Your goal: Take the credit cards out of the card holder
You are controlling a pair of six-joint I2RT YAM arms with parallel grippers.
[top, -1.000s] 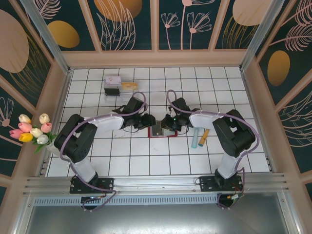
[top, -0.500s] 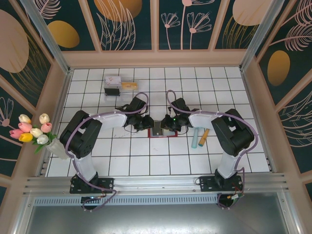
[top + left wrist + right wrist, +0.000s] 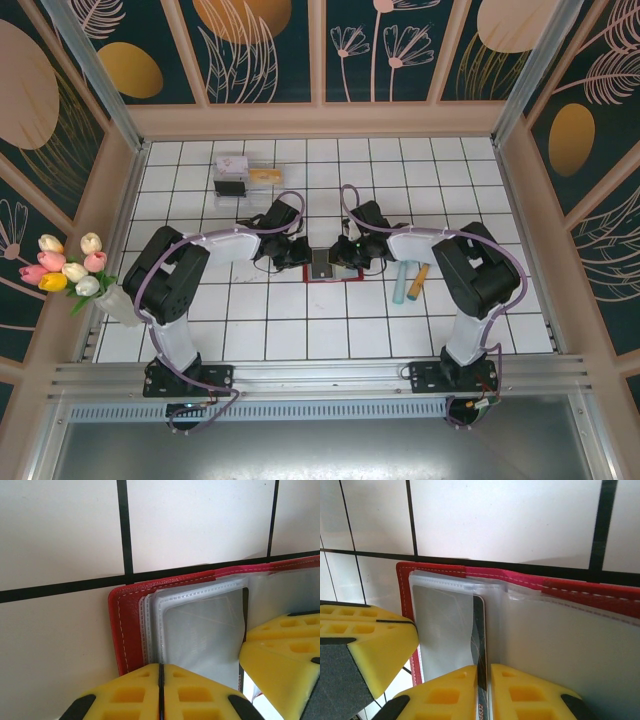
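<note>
The red card holder (image 3: 329, 270) lies open on the tiled table between both grippers. Its clear pockets (image 3: 200, 630) and red edge (image 3: 440, 569) show in the wrist views. My left gripper (image 3: 161, 690) is shut, its yellow tips resting on the holder's left pocket edge. My right gripper (image 3: 484, 690) is closing on a dark credit card (image 3: 480, 630) that stands out of the middle pocket. A light blue stick (image 3: 402, 283) and a tan-orange stick (image 3: 421, 276) lie on the table to the right of the holder. In the top view the left gripper (image 3: 298, 252) and right gripper (image 3: 342, 252) almost meet.
A clear plastic box (image 3: 232, 176) stands at the back left with a tan item (image 3: 265, 176) beside it. A bunch of tulips (image 3: 68, 268) sits by the left wall. Wooden walls enclose the table.
The left gripper has moved down onto the holder's left side. The right gripper has stayed over the holder's middle.
</note>
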